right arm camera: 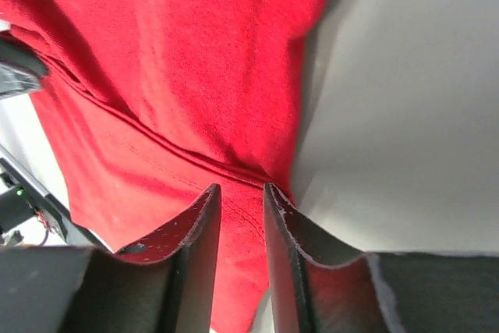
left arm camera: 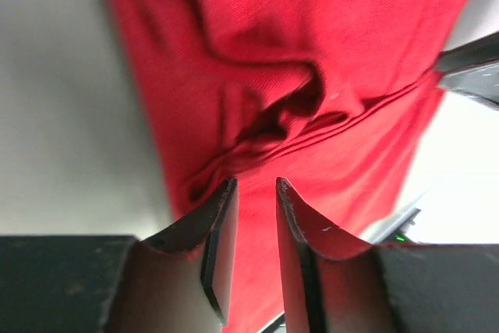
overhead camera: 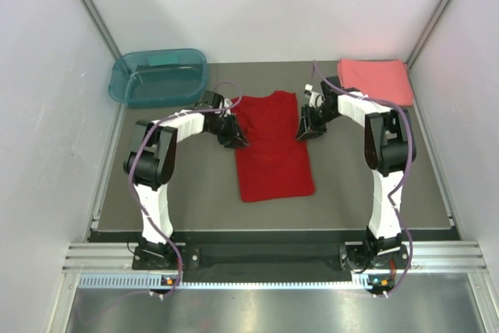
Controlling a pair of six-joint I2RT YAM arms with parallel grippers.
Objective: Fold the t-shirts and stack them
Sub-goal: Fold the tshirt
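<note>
The deep red t-shirt (overhead camera: 273,154) lies flat mid-table as a narrow strip, its sleeves turned in. My left gripper (overhead camera: 234,139) is low at its left edge and my right gripper (overhead camera: 302,134) at its right edge, both near the sleeve line. In the left wrist view the left gripper (left arm camera: 256,183) has its jaws a narrow gap apart over the red cloth (left arm camera: 312,37), which bunches just past the tips. In the right wrist view the right gripper (right arm camera: 240,186) is likewise slightly open above a stitched hem of the shirt (right arm camera: 179,52). The coral-pink t-shirt (overhead camera: 376,79) lies folded at the back right.
A teal translucent tub (overhead camera: 158,77) stands at the back left corner. White walls close in the table on three sides, and the dark mat (overhead camera: 351,185) shows bare on either side of the red shirt.
</note>
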